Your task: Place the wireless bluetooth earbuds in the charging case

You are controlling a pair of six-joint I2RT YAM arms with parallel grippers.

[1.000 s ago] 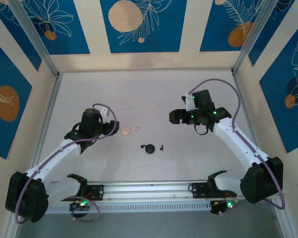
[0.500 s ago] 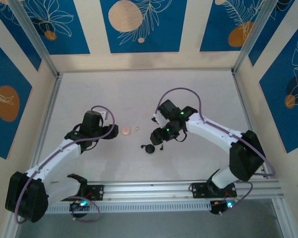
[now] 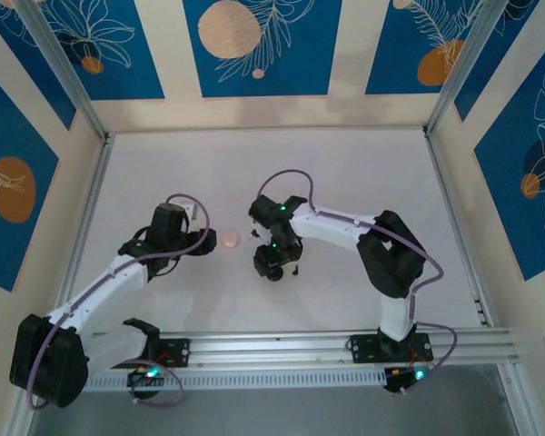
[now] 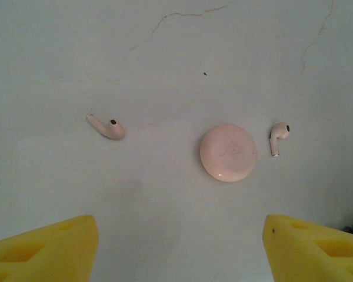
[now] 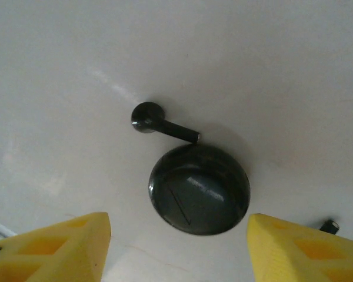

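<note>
1. The rail at the near edge is carrying both arm bases, and the pale table is stretching away behind it.
2. The right gripper is hanging over the black round case. In the right wrist view its yellow fingertips are standing wide apart, one at each lower corner, and are gripping nothing. The case is lying flat on the table between and beyond them.
3. The black earbud is lying on the table just beyond the case. Its short stem is pointing at the case rim, and whether the two are touching cannot be told.
4. The second black earbud is lying just to the right of the case, apart from it.
5. The left gripper is hovering slightly farther back, on the left. In the left wrist view its yellow fingertips are spread wide and are holding nothing.
6. The pink round case is lying ahead of the left gripper, between two pale earbuds. The left pale earbud is lying well apart from it. The right pale earbud is lying just beside it, not touching.
7. All four earbuds are lying on bare table, outside both cases.
8. The blue-and-cream wall panels are closing off the far side.
</note>
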